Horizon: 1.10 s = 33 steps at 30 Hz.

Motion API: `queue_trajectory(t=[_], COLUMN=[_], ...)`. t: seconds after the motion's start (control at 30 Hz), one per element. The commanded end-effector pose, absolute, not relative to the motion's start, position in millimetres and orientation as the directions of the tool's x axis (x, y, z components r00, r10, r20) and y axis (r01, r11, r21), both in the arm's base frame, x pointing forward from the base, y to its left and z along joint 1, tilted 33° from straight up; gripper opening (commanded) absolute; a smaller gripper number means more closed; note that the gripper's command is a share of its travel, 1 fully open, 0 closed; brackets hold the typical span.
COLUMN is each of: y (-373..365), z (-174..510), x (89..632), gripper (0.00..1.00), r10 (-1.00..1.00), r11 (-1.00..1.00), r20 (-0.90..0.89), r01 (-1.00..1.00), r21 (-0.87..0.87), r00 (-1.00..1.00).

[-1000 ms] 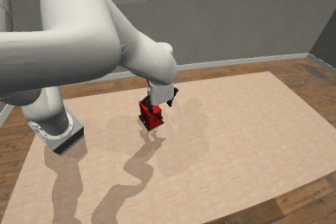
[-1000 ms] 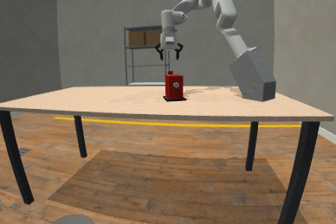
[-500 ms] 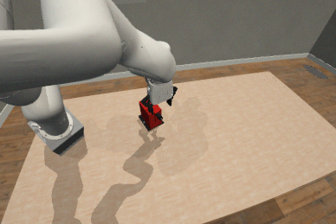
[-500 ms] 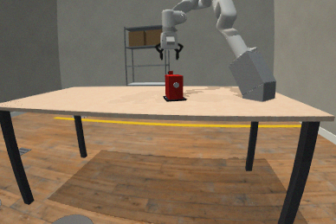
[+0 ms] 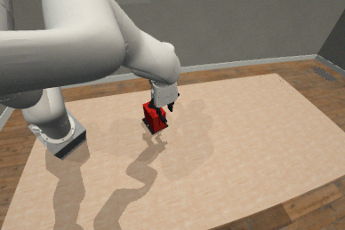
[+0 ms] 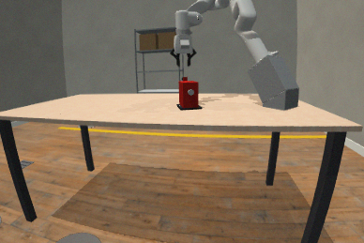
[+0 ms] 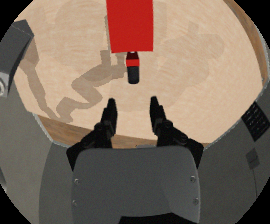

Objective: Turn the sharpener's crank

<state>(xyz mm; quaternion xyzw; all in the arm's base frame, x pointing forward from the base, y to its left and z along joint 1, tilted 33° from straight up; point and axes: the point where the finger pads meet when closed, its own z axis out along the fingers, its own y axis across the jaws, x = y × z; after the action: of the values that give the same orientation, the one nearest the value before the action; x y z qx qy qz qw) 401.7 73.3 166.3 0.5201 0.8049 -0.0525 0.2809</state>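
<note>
The red pencil sharpener (image 5: 152, 121) (image 6: 189, 94) (image 7: 129, 19) stands on its black base in the middle of the table (image 5: 249, 148) (image 6: 94, 107). Its dark crank knob (image 7: 133, 67) (image 6: 184, 80) sits at the top of its circle, on the end of the sharpener that faces my wrist camera. My gripper (image 5: 163, 106) (image 6: 184, 63) (image 7: 133, 104) hangs above the knob, pointing down. Its fingers stand partly apart with nothing between them. There is a clear gap between the fingertips and the knob in the exterior view.
The arm's base (image 5: 62, 139) (image 6: 274, 83) is mounted on the table beside the sharpener. A metal shelf with cardboard boxes (image 6: 150, 40) stands behind the table by the wall.
</note>
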Motion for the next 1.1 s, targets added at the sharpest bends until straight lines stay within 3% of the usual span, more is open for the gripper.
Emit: queue_trajectory(t=[0.0,1.07], y=[74.5,74.7], z=[167.6,167.9], x=[402.4,402.3], gripper=[0.00,0.00], r10=[0.808,0.816], r11=[0.455,0.440], r20=[-0.507,-0.502], r01=[0.865,0.871], r21=[0.211,0.220], r00=[-0.301,-0.285])
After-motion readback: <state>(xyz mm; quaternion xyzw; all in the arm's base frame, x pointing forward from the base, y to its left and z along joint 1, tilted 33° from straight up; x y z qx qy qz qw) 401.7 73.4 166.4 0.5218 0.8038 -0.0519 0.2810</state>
